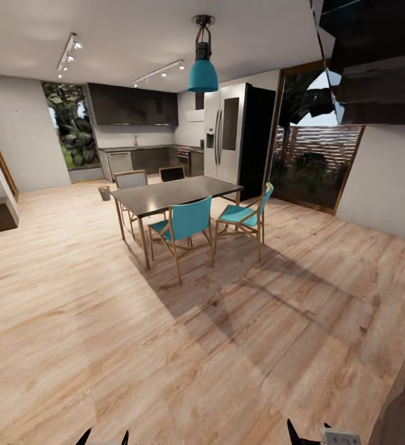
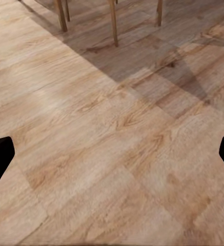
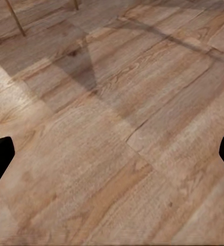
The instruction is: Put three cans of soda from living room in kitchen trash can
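Hanging low over pale plank floor, the left gripper and right gripper both stand with jaws spread wide and nothing between them.

Dark fingertips of the left gripper poke up at the near edge of the head view, those of the right gripper farther right, both arms held low ahead of the robot. Beyond them, mid-room, a dark dining table stands ringed by teal, grey and black chairs under a teal pendant lamp. The tash can sits on the floor just left of the table's far end. Behind it lies the kitchen with dark cabinets, a steel refrigerator to the right.
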{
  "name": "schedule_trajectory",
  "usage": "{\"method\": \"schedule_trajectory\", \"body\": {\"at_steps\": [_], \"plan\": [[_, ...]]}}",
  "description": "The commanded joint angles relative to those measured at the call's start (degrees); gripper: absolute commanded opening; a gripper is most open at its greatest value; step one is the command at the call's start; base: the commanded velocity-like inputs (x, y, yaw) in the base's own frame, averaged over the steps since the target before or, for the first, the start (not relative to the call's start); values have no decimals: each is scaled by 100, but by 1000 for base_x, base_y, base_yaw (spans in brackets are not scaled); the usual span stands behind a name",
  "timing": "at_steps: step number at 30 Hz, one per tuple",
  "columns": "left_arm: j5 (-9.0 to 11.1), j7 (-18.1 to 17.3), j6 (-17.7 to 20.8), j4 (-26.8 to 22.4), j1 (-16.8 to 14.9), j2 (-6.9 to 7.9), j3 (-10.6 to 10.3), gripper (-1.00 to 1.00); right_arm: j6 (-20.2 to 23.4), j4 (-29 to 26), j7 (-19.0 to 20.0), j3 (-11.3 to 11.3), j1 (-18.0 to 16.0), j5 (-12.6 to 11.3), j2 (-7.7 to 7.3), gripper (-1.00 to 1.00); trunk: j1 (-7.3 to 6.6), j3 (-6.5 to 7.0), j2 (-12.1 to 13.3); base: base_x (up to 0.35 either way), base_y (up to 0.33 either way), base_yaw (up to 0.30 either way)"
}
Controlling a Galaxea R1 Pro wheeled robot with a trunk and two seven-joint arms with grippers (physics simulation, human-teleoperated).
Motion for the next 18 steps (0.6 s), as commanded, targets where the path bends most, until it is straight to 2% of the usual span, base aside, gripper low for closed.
{"method": "schedule_trajectory", "body": {"at_steps": [1, 8, 18], "plan": [[0, 0, 0, 0, 0, 0, 0, 100, 55, -1, 2, 10, -15, 7, 1, 100, 0, 0, 0, 0, 0, 245], [-6, 0, 0, 6, 0, -2, 1, 100, 238, -4, 1, 190, -66, 35, -3, 100, 0, -1, 0, 0, 0, 252], [-8, 0, 0, 11, -4, -3, 0, 100, 258, 4, 6, 240, -73, 48, -5, 100, 0, -18, 0, 0, 0, 241]]}}
